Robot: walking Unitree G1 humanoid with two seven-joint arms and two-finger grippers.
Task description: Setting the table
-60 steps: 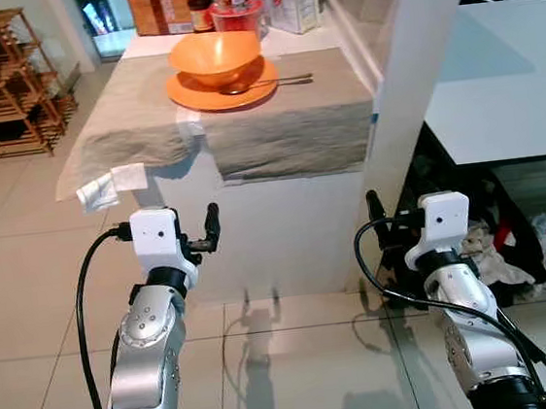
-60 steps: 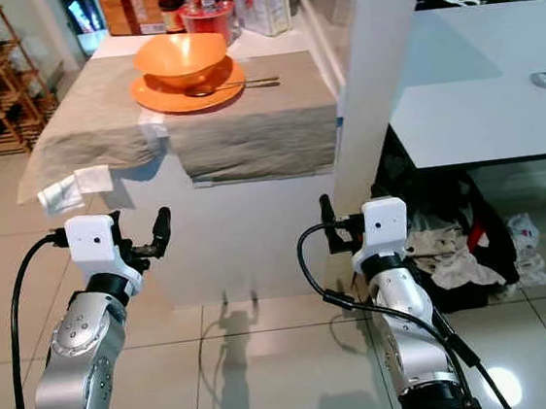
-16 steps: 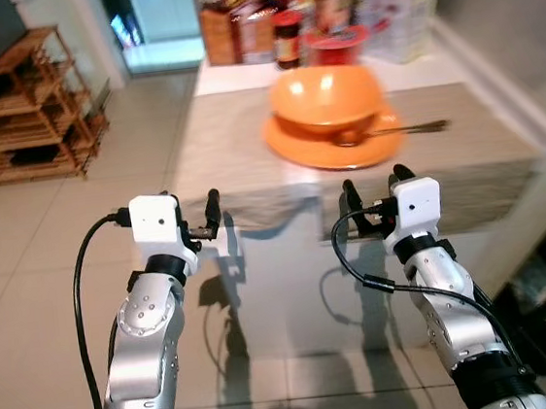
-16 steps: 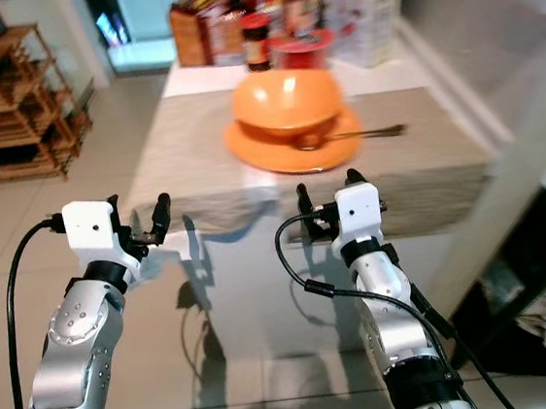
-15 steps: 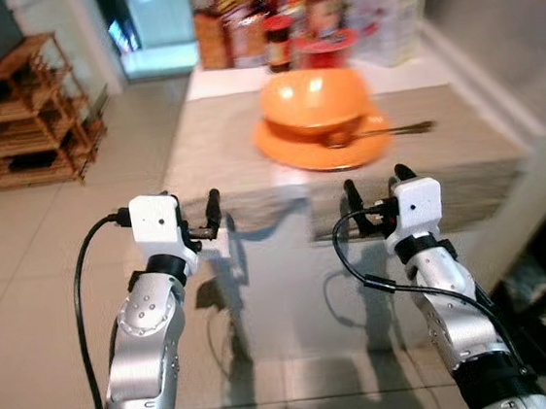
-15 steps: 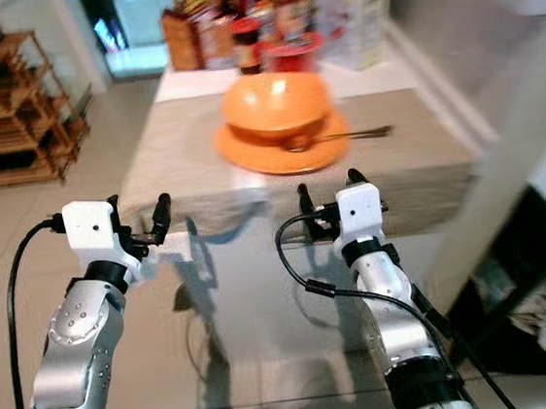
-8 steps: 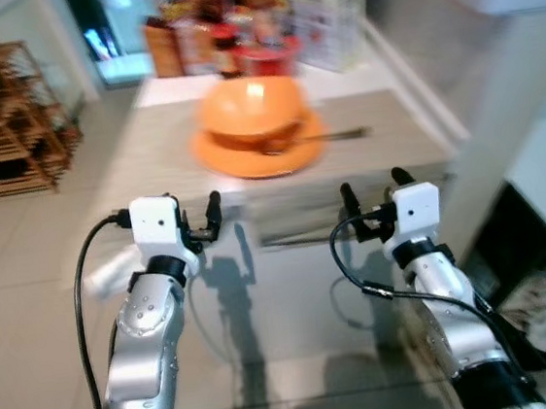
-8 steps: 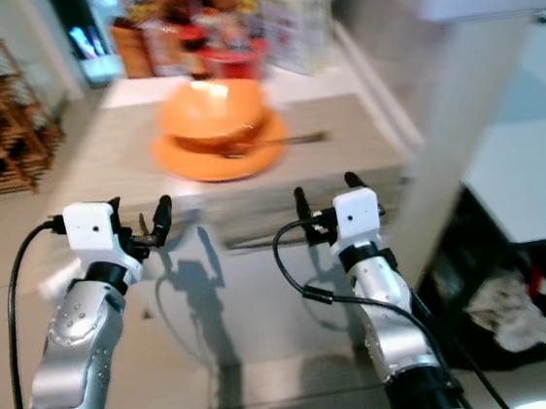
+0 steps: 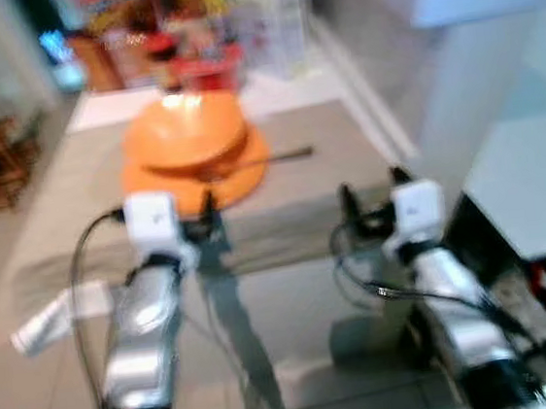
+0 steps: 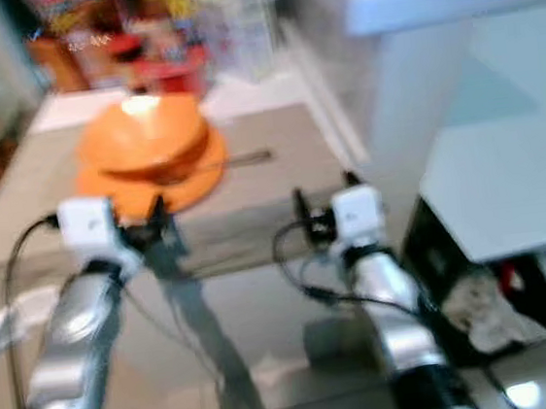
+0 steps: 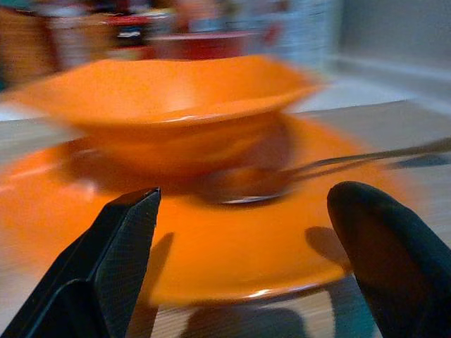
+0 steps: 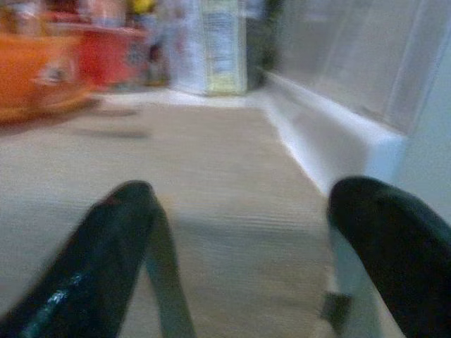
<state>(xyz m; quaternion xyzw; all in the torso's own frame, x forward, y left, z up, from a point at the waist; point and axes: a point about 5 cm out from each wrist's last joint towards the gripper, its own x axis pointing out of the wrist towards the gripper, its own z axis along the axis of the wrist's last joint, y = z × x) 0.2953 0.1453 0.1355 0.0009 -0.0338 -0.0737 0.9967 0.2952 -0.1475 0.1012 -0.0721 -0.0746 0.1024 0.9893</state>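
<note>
Blurring smears both eye views, so edges are soft and small print on the boxes (image 9: 277, 13) and jars at the far end of the surface (image 9: 309, 176) cannot be read. An orange bowl (image 9: 185, 131) sits on an orange plate (image 9: 240, 169), both on a grey-beige cloth (image 9: 61, 236) that hangs over the near edge. A spoon (image 9: 282, 155) lies with its handle pointing off the plate toward the robot's right; its head is hard to make out here. The left hand (image 9: 206, 216) is raised just before the plate's near rim, the right hand (image 9: 370, 199) over the cloth's right part, well apart from the plate. A white counter (image 10: 506, 190) stands to the right, cut off by the frame, with dark clutter beneath it on the floor.

From the left wrist, the left hand (image 11: 246, 260) is spread wide, its fingers (image 11: 116, 260) framing the plate (image 11: 232, 260) close ahead. The bowl (image 11: 162, 105) is glossy and shallow, its far rim smeared. The spoon (image 11: 282, 179) rests on the plate beside the bowl, handle running out of view.

From the right wrist, the right hand (image 12: 239, 246) is also spread, nothing between its fingers (image 12: 116, 253), above bare cloth (image 12: 211, 183). A white ledge (image 12: 331, 134) runs alongside; a red tub (image 12: 106, 53) and a blurred carton (image 12: 211, 46) stand beyond.
</note>
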